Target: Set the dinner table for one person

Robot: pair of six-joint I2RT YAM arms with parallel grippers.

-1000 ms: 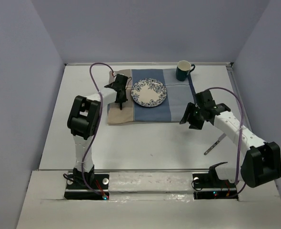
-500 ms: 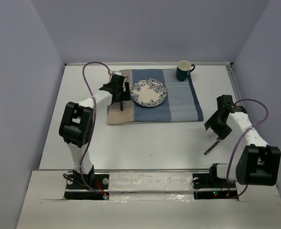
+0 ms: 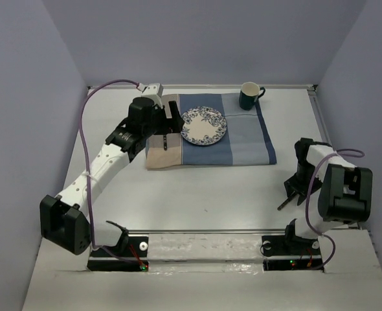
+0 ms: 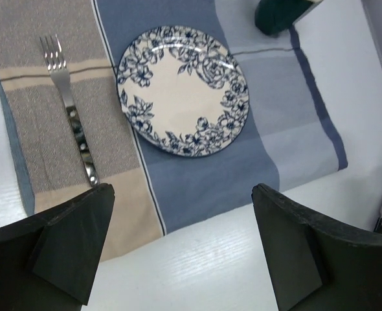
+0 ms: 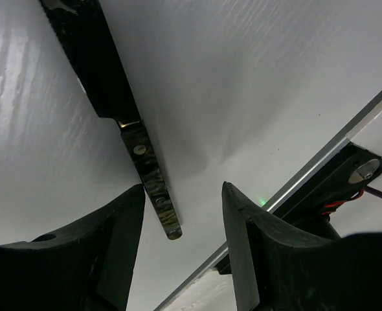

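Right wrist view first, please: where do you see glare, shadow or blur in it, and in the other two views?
Right wrist: streaky glare on the table, a soft shadow right of the knife, the right gripper dark and soft-edged. Left wrist: sharp, glints on the fork handle, sheen on the plate. Top: even light, faint shadows.

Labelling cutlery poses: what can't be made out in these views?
Knife: right wrist view, top edge cuts off the blade; top view, right arm hides most of it.
Mug: left wrist view, top edge cuts off most of it.
Fork: top view, too small to show tines.
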